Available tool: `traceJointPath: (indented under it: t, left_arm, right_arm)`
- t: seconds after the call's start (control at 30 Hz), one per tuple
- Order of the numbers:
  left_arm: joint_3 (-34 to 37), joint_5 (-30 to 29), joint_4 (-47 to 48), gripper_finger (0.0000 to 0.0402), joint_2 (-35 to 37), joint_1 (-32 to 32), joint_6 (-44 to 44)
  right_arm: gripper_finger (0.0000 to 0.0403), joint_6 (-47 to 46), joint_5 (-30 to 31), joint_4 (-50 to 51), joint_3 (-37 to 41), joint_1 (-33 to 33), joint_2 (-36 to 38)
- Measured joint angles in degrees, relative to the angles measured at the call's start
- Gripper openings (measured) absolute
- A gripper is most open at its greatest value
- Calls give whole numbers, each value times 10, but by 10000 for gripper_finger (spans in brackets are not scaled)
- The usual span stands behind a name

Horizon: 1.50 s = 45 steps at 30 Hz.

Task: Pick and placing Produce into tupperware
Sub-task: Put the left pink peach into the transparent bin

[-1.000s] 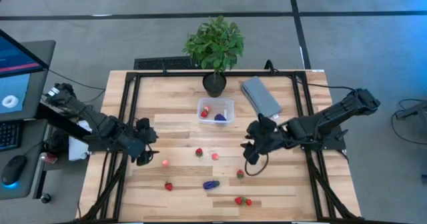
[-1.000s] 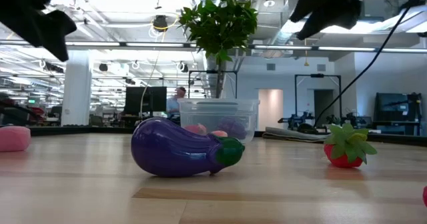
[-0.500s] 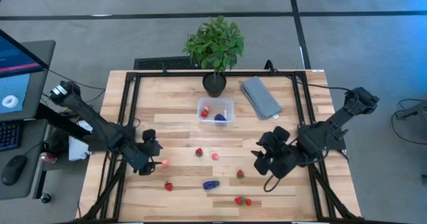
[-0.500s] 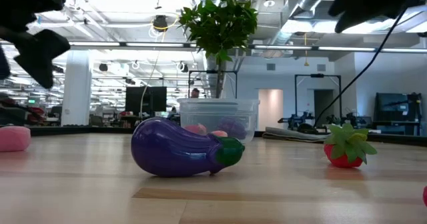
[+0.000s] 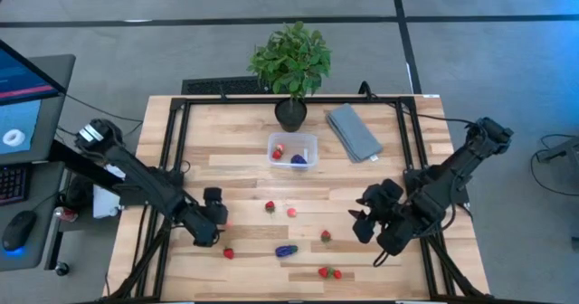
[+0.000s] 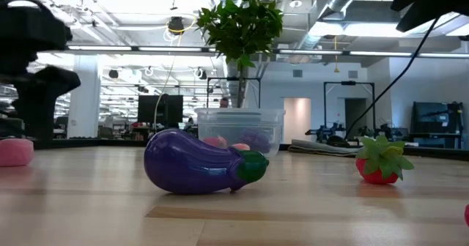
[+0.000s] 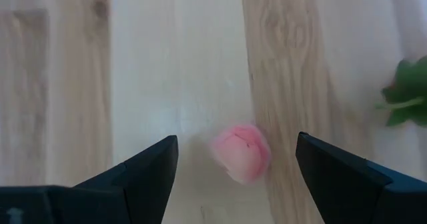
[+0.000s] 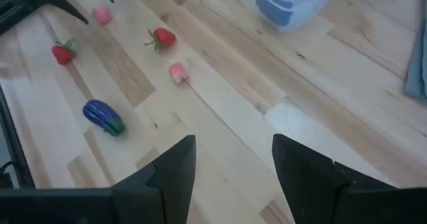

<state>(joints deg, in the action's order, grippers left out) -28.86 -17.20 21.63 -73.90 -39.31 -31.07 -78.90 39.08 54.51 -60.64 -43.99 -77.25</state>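
The clear tupperware [image 5: 292, 149] stands mid-table with a strawberry and a purple piece inside. Loose produce lies on the wood: a pink round piece [image 7: 241, 153], strawberries [image 5: 270, 206] [image 5: 326, 236] [image 5: 228, 252], another pink piece [image 5: 291, 212] and a purple eggplant-like piece [image 5: 286, 250]. My left gripper [image 5: 213, 221] is low over the table, open, with its fingers [image 7: 143, 176] on either side of the pink piece, not touching it. My right gripper [image 5: 365, 223] hangs open above the table's right half, holding nothing.
A potted plant [image 5: 291, 64] and a folded grey cloth [image 5: 353, 130] sit at the far edge. Two strawberries [image 5: 329, 272] lie near the front edge. A black frame [image 5: 172, 159] runs along the table's sides. Bare wood lies between the tub and my right gripper.
My left gripper has come down and toward the near edge, arriving over the pink round piece with its fingers still open. My right gripper has swung toward the table's near right, away from the tupperware, staying high. No produce has moved.
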Motion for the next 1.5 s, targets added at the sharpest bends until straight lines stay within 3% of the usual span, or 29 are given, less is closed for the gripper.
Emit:
traceJointPath:
  t: [0.27,0.5,0.97,1.5]
  left_arm:
    - [-1,20,-29,283,-50,1,-13]
    - [-1,25,-32,248,-51,0,-27]
    - [-1,20,-30,220,-51,0,-42]
    - [-1,8,-28,159,-52,0,-55]
  right_arm:
    - [220,-8,0,5,0,-3,0]
    - [220,-8,0,9,0,-3,0]
    - [220,-7,0,9,0,-3,0]
    - [221,-7,0,9,0,-3,0]
